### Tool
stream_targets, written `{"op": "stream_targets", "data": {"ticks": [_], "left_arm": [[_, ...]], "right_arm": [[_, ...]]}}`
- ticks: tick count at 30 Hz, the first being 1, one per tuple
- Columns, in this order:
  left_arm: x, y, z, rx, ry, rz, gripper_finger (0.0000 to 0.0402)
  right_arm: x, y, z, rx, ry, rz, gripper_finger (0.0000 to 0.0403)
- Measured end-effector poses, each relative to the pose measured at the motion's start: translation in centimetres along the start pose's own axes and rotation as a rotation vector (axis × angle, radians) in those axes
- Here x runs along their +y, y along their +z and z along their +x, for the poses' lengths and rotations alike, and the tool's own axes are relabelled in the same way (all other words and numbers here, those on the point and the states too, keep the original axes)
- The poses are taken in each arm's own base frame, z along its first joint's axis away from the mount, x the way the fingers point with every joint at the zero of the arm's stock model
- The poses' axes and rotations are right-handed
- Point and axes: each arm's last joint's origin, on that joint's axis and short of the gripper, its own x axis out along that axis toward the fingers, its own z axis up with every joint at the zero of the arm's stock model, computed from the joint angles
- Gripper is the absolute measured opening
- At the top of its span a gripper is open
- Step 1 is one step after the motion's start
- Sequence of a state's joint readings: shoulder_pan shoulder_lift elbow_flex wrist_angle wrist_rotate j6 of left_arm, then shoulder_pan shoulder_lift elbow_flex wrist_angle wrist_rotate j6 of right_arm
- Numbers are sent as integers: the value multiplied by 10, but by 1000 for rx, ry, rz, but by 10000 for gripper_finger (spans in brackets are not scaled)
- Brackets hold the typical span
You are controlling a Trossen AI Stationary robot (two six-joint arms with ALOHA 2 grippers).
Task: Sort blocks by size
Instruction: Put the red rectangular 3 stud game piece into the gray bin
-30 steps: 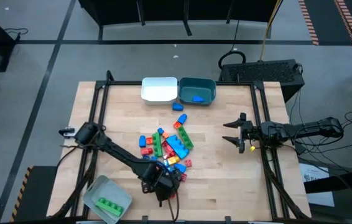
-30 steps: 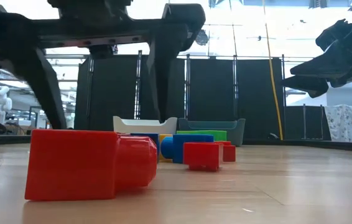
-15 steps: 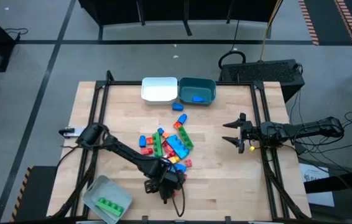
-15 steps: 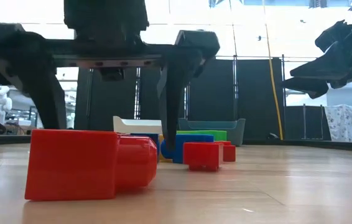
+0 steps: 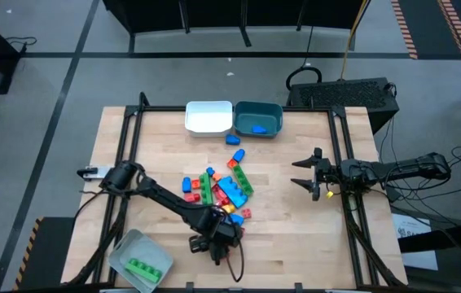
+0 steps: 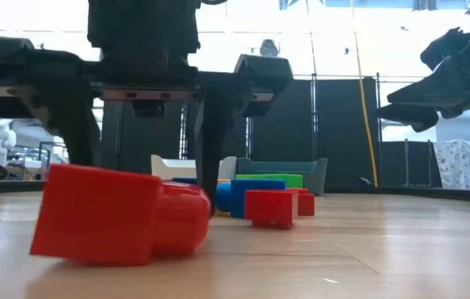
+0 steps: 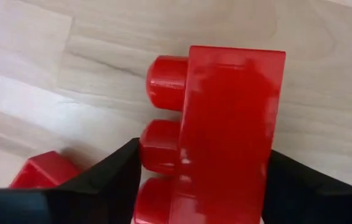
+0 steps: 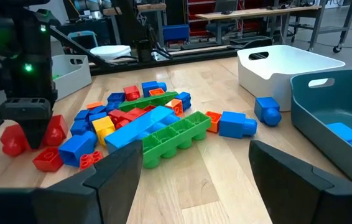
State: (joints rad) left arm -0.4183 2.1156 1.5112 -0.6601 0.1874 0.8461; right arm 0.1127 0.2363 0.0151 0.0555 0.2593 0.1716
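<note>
Between the two dark fingers (image 7: 117,171) of the left gripper (image 7: 201,180) sits a red block (image 7: 229,130), lying on its side with its round studs pointing sideways. A second ago the gripper hung above it with the fingers spread to their widest; half a second ago they had come down on either side of it; now they have drawn in against its flanks. From the low view the red block (image 6: 119,214) no longer lies flat on the table (image 5: 296,220): one end has tipped up a little, so the fingers do seem to have hold of it, though it has barely left the wood. Just off one fingertip, a second small red piece (image 7: 42,171) lies on the boards.

The rest of the blocks (image 5: 218,189) lie in a loose heap ahead of the left gripper (image 5: 217,238), toward the middle of the table, unchanged from before. One blue block rests in the teal bin (image 5: 257,119) beside the white bin (image 5: 208,117), and a green one in the grey bin (image 5: 139,262) at the near corner.

The right gripper (image 5: 305,174) waits well apart at the table's right side, fingers wide and holding nothing, exactly as it was a second ago.
</note>
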Motion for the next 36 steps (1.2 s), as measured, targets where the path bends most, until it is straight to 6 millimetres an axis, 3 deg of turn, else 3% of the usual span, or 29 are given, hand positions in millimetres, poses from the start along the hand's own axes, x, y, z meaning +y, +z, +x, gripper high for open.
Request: {"op": "stream_targets", "data": {"ticks": [11, 15, 28, 32, 36], "left_arm": [[-1, 0, -22, 107, 109, -26, 205], [-3, 1, -34, 111, 132, -44, 164], [-1, 0, -34, 122, 159, -156, 7], [-1, -1, -34, 132, 169, -158, 11], [0, -1, -40, 206, 213, -193, 64]], "right_arm": [[0, 0, 0, 0, 0, 23, 279], [0, 0, 0, 0, 0, 25, 279], [0, 0, 0, 0, 0, 26, 279], [0, 0, 0, 0, 0, 26, 279], [0, 0, 0, 0, 0, 26, 279]]}}
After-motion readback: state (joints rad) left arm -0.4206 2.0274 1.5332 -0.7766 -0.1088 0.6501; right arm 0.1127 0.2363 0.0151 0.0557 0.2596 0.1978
